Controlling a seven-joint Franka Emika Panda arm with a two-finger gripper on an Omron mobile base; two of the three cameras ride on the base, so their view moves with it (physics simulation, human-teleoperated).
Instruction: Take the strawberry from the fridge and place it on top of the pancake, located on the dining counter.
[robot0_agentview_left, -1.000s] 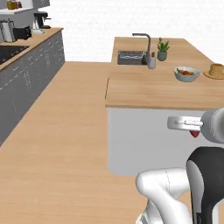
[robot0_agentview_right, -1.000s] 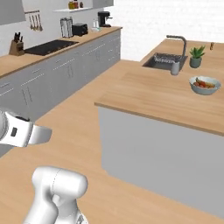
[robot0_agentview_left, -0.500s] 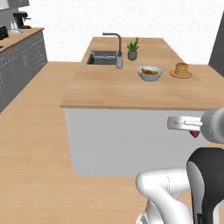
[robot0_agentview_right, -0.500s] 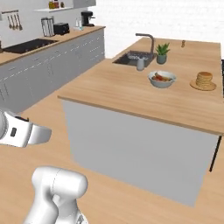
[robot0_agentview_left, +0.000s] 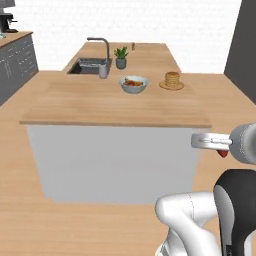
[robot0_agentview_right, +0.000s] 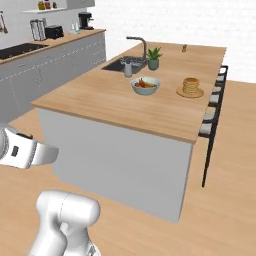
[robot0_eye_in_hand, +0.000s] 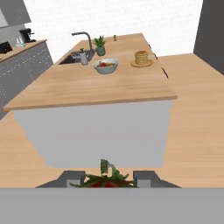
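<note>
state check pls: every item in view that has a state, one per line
hand: shut on the strawberry, held short of the island
strawberry: in the hand, green leaves up, not yet placed
pancake: stacked on its plate, top bare
dining counter: top holds bowl, plant, pancake plate
fruit bowl: upright, filled with fruit
faucet: no water visible
potted plant: upright beside the sink

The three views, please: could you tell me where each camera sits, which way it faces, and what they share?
Left base view: behind the arm's left, facing the counter; arm lower right, end effector holding the strawberry.
Right base view: behind its right, same counter; arm lower left.
Hand view: on the hand, facing the counter; fingertips flank the strawberry.
Shared: pancake, bowl, sink.
</note>
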